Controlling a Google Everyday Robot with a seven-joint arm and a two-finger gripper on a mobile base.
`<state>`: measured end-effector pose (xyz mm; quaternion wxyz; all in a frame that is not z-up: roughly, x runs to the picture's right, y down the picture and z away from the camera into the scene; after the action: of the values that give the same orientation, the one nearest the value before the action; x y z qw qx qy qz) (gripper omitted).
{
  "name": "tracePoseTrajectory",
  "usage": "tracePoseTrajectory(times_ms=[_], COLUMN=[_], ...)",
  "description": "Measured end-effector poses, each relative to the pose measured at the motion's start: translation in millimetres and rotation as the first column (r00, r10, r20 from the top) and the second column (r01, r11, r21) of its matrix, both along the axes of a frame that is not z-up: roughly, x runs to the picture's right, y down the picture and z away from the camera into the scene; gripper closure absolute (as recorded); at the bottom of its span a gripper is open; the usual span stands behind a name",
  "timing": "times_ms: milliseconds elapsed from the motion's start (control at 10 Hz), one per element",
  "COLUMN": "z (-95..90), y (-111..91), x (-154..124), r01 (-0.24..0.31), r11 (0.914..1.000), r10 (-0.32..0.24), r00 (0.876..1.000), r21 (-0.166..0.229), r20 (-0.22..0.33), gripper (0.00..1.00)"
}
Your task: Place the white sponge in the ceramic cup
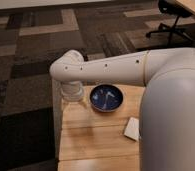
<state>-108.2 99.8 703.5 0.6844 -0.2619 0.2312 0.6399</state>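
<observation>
Currently the gripper (71, 95) hangs just left of the blue bowl (106, 98), part open; can't tell what it holds. The white sponge (132, 128) lies right of the bowl, nearer the camera; the ceramic cup isn't visible. Best to cross high over the bowl, then descend straight onto the sponge.

White sponge (132, 128): off-white block, flat on table (91, 137), partly hidden by arm (116, 70). Jaws at table's far-left corner.

No text, label or number legible anywhere, seemingly. Gripper (72, 94) raised above far left corner of table (96, 137).
</observation>
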Motion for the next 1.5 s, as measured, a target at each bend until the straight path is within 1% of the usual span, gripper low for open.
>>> tracePoseTrajectory(times_ms=[200, 300, 400, 500, 600, 800, 900, 1000, 1200, 1300, 1400, 1500], z=[1.8, 3.4, 4.4, 3.9, 2.3, -4.1, -9.1, -13.0, -19.0, -20.5, -21.4, -20.9], y=[0.3, 0.2, 0.1, -0.3, -1.1, -6.7, -11.3, -12.6, -11.8, -5.1, -0.4, 0.1], x=[6.1, 13.4, 31.2, 38.1, 50.2, 82.0, 109.6, 127.9, 170.5, 199.4, 218.0, 214.8], r01=[-0.021, -0.042, -0.092, -0.109, -0.138, -0.199, -0.228, -0.233, -0.229, -0.246, -0.261, -0.262], r11=[0.9998, 0.9991, 0.9958, 0.9941, 0.9903, 0.9791, 0.9712, 0.9692, 0.9687, 0.965, 0.9616, 0.9615], r10=[0.021, 0.042, 0.092, 0.109, 0.139, 0.203, 0.238, 0.245, 0.246, 0.261, 0.274, 0.275], r00=[0.999, 0.998, 0.992, 0.989, 0.982, 0.962, 0.947, 0.941, 0.937, 0.93, 0.923, 0.925], r21=[-0.001, 0.002, 0.005, 0.008, 0.015, 0.044, 0.068, 0.079, 0.095, 0.09, 0.086, 0.084], r20=[-0.025, -0.047, -0.09, -0.104, -0.128, -0.18, -0.214, -0.234, -0.248, -0.257, -0.269, -0.261], gripper=[0.35, 0.35, 0.35, 0.35, 0.35, 0.35, 0.35, 0.35, 0.35, 0.35, 0.35, 0.35])
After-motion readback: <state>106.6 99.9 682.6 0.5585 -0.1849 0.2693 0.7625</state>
